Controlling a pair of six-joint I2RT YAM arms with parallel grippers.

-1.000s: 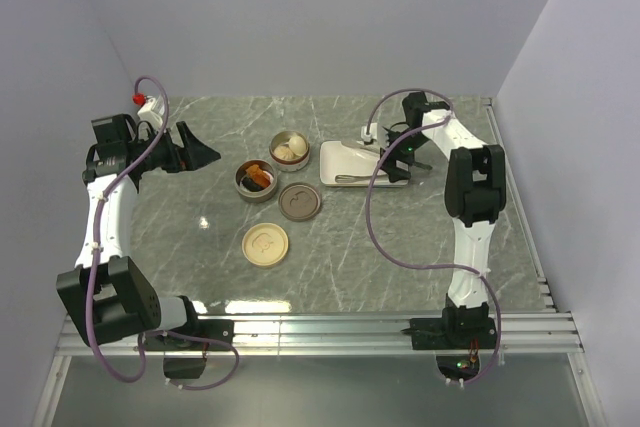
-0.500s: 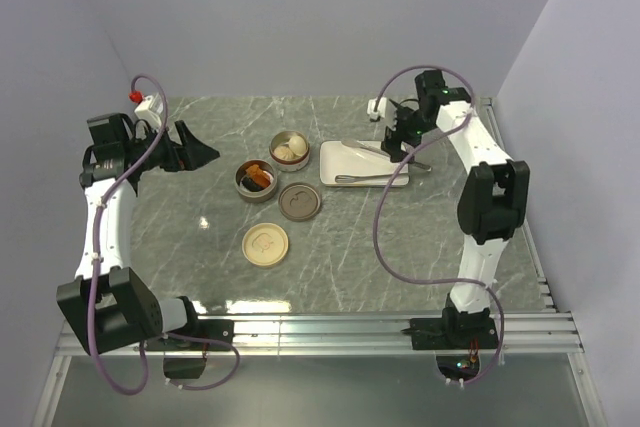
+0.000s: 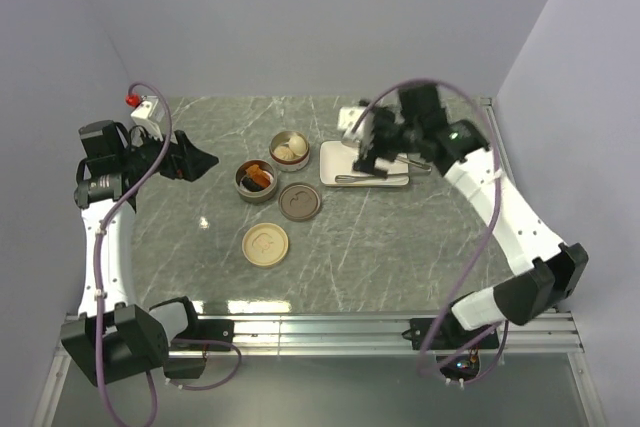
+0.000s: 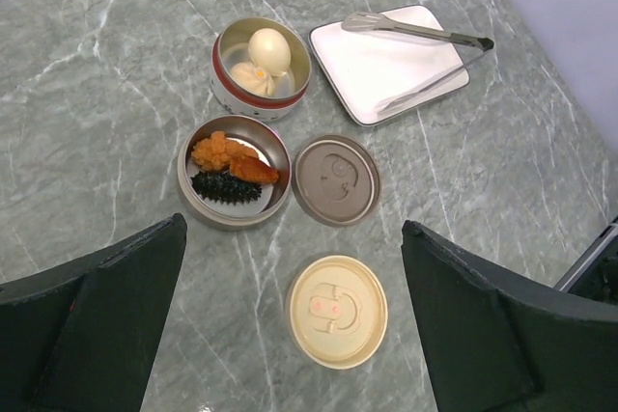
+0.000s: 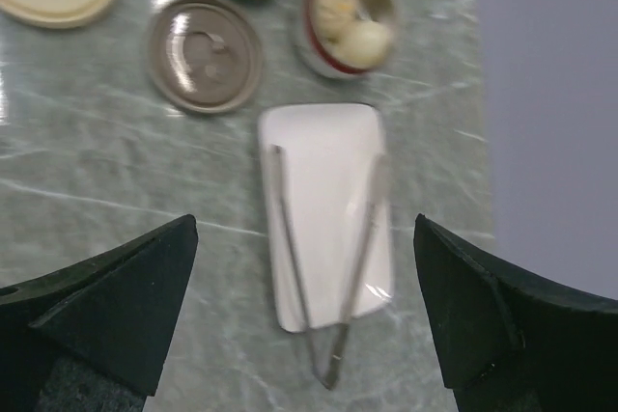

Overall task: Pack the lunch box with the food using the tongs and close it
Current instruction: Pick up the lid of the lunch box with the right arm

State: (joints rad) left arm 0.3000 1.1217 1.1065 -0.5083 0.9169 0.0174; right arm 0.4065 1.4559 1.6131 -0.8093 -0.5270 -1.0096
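Nearest the arm bases, a cream lid (image 4: pixel 337 311) lies flat on the marble table (image 3: pixel 400 247), with a brown lid (image 4: pixel 335 178) just beyond it. Behind them stand two open round tins. The nearer tin (image 4: pixel 206 218) holds orange chunks (image 4: pixel 220 151) and a black lump (image 4: pixel 227 188); the farther tin (image 4: pixel 241 98) holds two cream balls (image 4: pixel 268 48). To their right, the silver tongs (image 4: pixel 415 33) rest on a white plate (image 4: pixel 377 69), joined end poking past its edge. The right gripper (image 3: pixel 372 152) hovers over the plate, fingers spread wide, empty. The left gripper (image 3: pixel 200 159) hangs well to the left, also spread and empty. The food looks packed, so closing seems in hand. Next, an arm must lift a lid and seat it squarely on its tin.
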